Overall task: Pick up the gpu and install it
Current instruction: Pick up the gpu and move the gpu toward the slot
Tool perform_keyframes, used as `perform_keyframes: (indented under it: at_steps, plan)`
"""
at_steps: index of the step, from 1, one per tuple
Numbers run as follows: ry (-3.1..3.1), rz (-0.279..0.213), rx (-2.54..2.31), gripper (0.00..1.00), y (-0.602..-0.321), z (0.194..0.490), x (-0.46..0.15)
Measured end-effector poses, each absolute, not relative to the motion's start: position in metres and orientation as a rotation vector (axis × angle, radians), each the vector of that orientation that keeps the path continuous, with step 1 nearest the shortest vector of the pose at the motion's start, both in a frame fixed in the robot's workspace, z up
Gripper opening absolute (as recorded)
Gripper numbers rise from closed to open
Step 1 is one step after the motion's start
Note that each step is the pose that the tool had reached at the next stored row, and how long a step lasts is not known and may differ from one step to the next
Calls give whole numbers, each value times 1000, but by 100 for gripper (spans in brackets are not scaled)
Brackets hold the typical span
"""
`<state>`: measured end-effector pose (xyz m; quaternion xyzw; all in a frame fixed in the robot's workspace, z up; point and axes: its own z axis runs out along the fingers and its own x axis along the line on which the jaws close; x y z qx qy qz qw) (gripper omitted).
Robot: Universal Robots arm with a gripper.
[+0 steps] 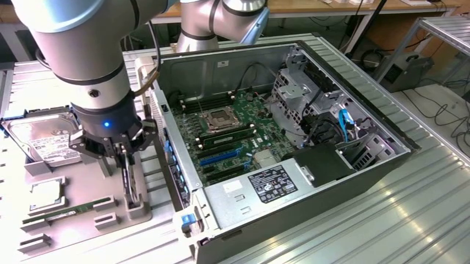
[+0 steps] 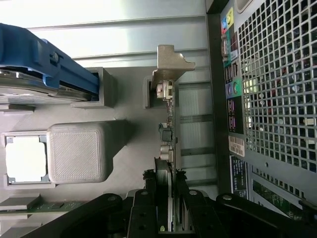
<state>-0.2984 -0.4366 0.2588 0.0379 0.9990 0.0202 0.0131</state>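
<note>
The gpu [image 1: 131, 184] stands on edge in a slot of the grey parts tray [image 1: 85, 179], just to the exterior view's left of the open computer case [image 1: 294, 137]. In the wrist view the gpu [image 2: 169, 126] runs edge-on, its silver end bracket [image 2: 171, 64] resting in the tray's holder. My gripper [image 1: 123, 160] is lowered straight over the card. In the wrist view, the gripper [image 2: 165, 182] has its black fingers [image 2: 148, 186] pressed against both faces of the card, shut on it. The card still sits in its holder.
On the tray lie a silver hard drive [image 1: 44, 140], a CPU [image 1: 45, 195] and a green RAM stick [image 1: 59, 215]. The case's motherboard [image 1: 228, 132] shows blue expansion slots [image 1: 220, 157]. The case's perforated rear panel [image 2: 277, 99] stands close beside the card.
</note>
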Motion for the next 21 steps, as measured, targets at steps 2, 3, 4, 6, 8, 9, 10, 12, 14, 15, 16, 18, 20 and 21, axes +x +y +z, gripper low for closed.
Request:
perform_keyframes:
  at_steps: [2, 3, 4, 6, 8, 9, 10, 12, 14, 15, 16, 18, 20, 21]
  plan:
    - [3113, 63, 118, 26, -437, 260, -298]
    - [3113, 62, 118, 26, -437, 260, -298]
    - [3113, 63, 118, 26, -437, 261, -298]
    - [3112, 63, 118, 26, -437, 262, -298]
    - [3113, 63, 118, 26, -437, 263, -298]
    - [3113, 62, 118, 26, -437, 265, -298]
    - [3113, 63, 118, 26, -437, 266, -298]
    - [3112, 63, 118, 26, -437, 267, -298]
    - [3112, 63, 118, 26, -437, 268, -298]
    - [3112, 63, 118, 26, -437, 269, -298]
    - [3112, 63, 118, 26, -436, 269, -298]
    - [3112, 63, 118, 26, -437, 270, -298]
    - [3113, 62, 118, 26, -437, 271, -298]
    - [3113, 62, 118, 26, -437, 272, -298]
